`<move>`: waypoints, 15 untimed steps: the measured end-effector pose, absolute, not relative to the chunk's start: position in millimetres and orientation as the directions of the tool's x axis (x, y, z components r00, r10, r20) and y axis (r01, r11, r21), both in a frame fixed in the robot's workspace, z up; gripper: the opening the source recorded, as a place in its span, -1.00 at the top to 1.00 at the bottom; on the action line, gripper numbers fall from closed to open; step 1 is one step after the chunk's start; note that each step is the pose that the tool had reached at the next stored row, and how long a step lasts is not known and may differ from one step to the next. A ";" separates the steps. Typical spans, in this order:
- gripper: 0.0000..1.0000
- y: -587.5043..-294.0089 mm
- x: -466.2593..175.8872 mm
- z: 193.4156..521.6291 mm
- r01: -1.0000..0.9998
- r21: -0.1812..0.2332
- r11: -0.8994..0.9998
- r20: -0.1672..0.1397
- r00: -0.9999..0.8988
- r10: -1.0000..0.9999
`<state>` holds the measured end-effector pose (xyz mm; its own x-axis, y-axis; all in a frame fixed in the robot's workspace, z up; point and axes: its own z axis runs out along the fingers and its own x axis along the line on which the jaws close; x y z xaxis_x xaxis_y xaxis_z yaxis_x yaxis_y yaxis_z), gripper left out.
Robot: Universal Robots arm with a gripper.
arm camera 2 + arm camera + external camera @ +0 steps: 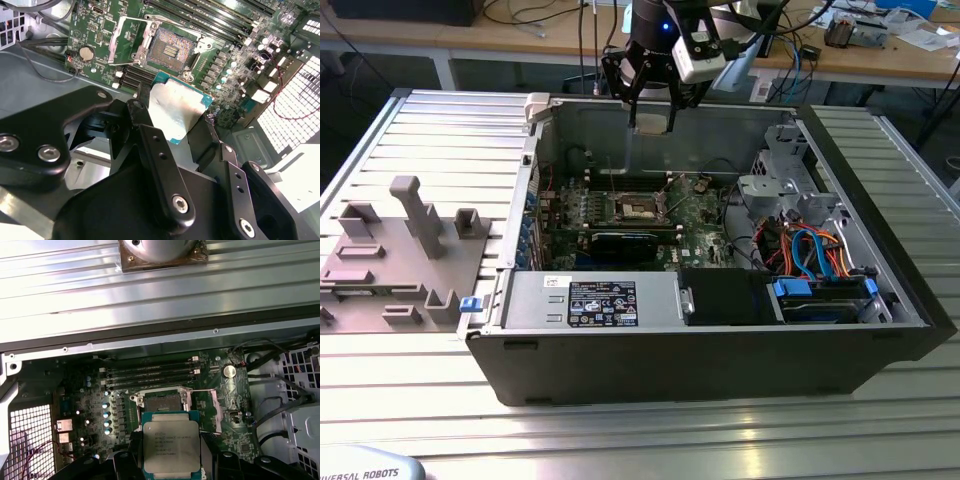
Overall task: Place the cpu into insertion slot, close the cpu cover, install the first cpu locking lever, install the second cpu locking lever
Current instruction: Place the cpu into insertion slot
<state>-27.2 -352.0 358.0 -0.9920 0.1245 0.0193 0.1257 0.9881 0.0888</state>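
Note:
My gripper (653, 112) hangs over the far wall of the open computer case, shut on the cpu (653, 122). In both wrist views the cpu (176, 107) (171, 447), a flat square chip with a silver top and green edge, sits clamped between the black fingers (142, 117). It is held in the air above the green motherboard (695, 225). The insertion slot (171, 48) (161, 401) (638, 207) lies bare with its dark contact field showing. The cpu cover (122, 42) (207, 410) is swung open beside the slot.
The case walls (880, 300) surround the board. A power supply (610, 300) sits along the near side, and a drive cage with blue and orange cables (810, 250) at the exterior view's right. A black card (620, 245) lies near the slot. A grey fixture block (400, 240) stands outside the case.

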 end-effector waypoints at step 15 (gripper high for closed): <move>-0.09 -352.0 -27.2 358.0 0.136 0.089 0.987 0.019 -0.991 0.135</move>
